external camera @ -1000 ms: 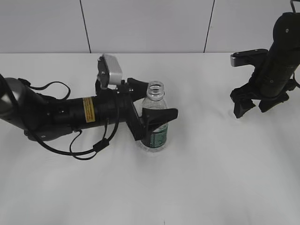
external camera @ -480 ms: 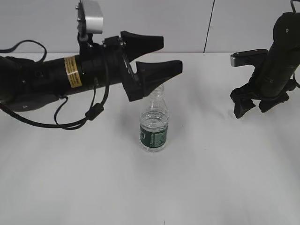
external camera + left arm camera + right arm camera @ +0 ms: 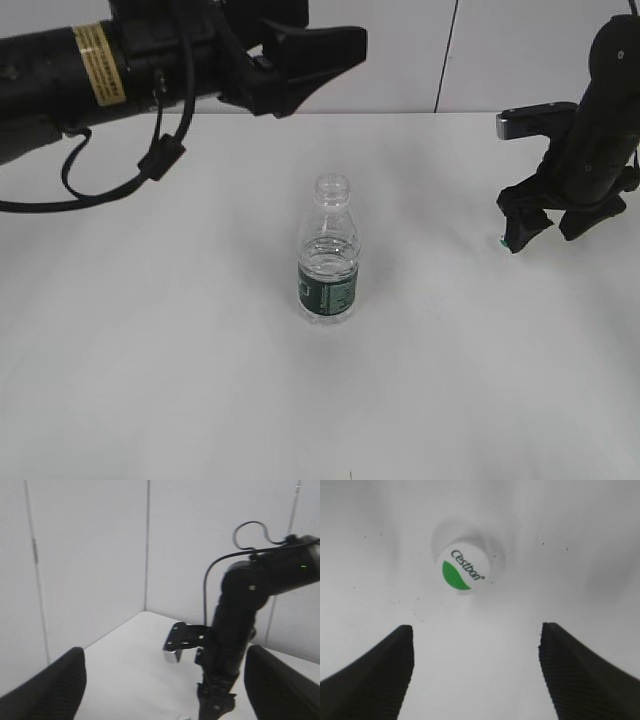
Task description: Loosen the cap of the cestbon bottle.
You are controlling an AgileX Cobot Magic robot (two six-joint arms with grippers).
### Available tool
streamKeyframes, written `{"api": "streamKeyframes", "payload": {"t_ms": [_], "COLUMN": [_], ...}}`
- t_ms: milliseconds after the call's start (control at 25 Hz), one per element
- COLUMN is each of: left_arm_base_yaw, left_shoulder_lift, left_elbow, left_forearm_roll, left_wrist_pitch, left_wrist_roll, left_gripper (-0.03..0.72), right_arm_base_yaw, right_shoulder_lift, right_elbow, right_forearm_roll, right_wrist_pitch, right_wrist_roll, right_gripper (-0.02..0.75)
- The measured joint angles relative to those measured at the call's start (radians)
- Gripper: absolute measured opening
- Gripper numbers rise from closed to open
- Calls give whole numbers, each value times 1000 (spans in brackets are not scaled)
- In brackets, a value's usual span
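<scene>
The cestbon bottle (image 3: pixel 327 262) stands upright mid-table, clear with a dark green label band, its neck open and capless. The white cap (image 3: pixel 462 570), with a green half-oval and "Cestbon" lettering, lies flat on the table ahead of my right gripper (image 3: pixel 477 675), which is open and empty just above the table. In the exterior view the cap is a tiny speck (image 3: pixel 499 240) beside the right gripper (image 3: pixel 545 222). My left gripper (image 3: pixel 335 50) is open and empty, high above and behind the bottle. It also shows open in the left wrist view (image 3: pixel 165 692).
The white table (image 3: pixel 200 380) runs back to a pale panelled wall (image 3: pixel 400 50). The left arm's cable (image 3: pixel 150 165) hangs at the upper left. The left wrist view faces the right arm (image 3: pixel 235 630) across the table.
My left gripper has let go of the bottle and risen up and back from around its neck to high above the table. The bottle stays upright. The right arm has barely shifted.
</scene>
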Motion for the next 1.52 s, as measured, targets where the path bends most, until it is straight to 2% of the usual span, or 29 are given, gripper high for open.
{"api": "streamKeyframes", "payload": {"t_ms": [320,560,800,960,1040,1240,1320,1520], "left_arm_base_yaw": [19,84,178,214,228,331,391,475], "left_shoulder_lift": [-175,-278,-302,-302,-302,-280,-257,-241], "left_elbow": [0,-3,-12,-24,-34,-96,-124,-155], "left_forearm_roll": [-244,-323,-351,-358,-412,-806,-915,-979], "left_wrist_pitch": [388,693,938,1103,1170,1406,1503,1677], "left_wrist_roll": [-18,-23,-23,-7,71,474,594,700], "left_gripper": [587,568,563,561,561,561,561,561], "right_arm_base_yaw": [0,0,0,0,0,0,0,0], "right_shoulder_lift": [-122,-172,-183,-183,-183,-183,-183,-183], "right_elbow": [-2,-3,-3,-3,-3,-3,-3,-3], "right_forearm_roll": [-1,-2,-3,-3,-3,-3,-3,-3], "right_wrist_pitch": [22,59,106,133,140,153,156,159], "right_wrist_roll": [0,0,1,1,1,2,2,1], "right_gripper": [592,592,592,592,592,592,592,592]}}
